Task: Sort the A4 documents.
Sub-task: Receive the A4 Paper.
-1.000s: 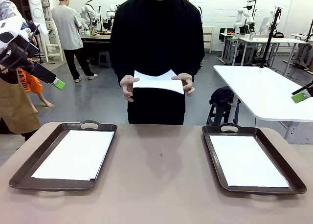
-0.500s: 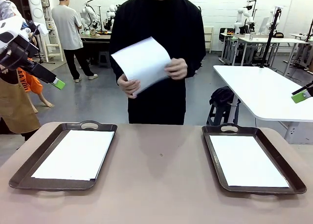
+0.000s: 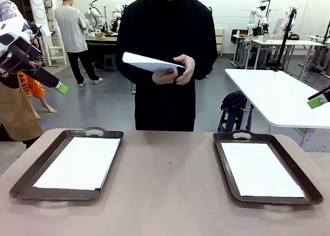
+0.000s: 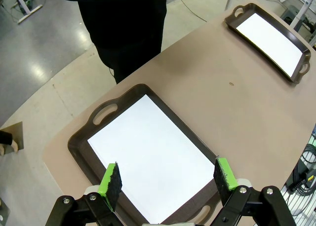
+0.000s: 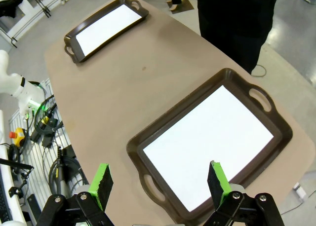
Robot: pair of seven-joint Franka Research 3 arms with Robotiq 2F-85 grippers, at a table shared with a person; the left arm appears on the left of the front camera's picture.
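Observation:
A person across the table holds one white A4 document (image 3: pixel 148 63) in both hands at chest height, nearly flat. Another white sheet (image 3: pixel 80 163) lies in the left brown tray (image 3: pixel 31 174), and one more (image 3: pixel 260 169) in the right brown tray (image 3: pixel 227 166). My left gripper (image 3: pixel 61 87) hangs high at the left edge, open and empty. In the left wrist view its gripper (image 4: pixel 168 176) is above the sheet (image 4: pixel 153 152) in its tray (image 4: pixel 76 142). My right gripper (image 3: pixel 317 100) is high at the right, open, its wrist view (image 5: pixel 160 181) looking down on a sheet (image 5: pixel 207 147) in its tray (image 5: pixel 136 142).
The brown tabletop (image 3: pixel 167 179) between the two trays is bare. Each wrist view also takes in the other tray (image 4: pixel 256 51) (image 5: pixel 69 38) farther off. A white table (image 3: pixel 278 97) and other people stand beyond the far side.
The person lifted the sheet from waist height, tipped it up, and now holds it nearly flat at chest height. Neither arm has moved.

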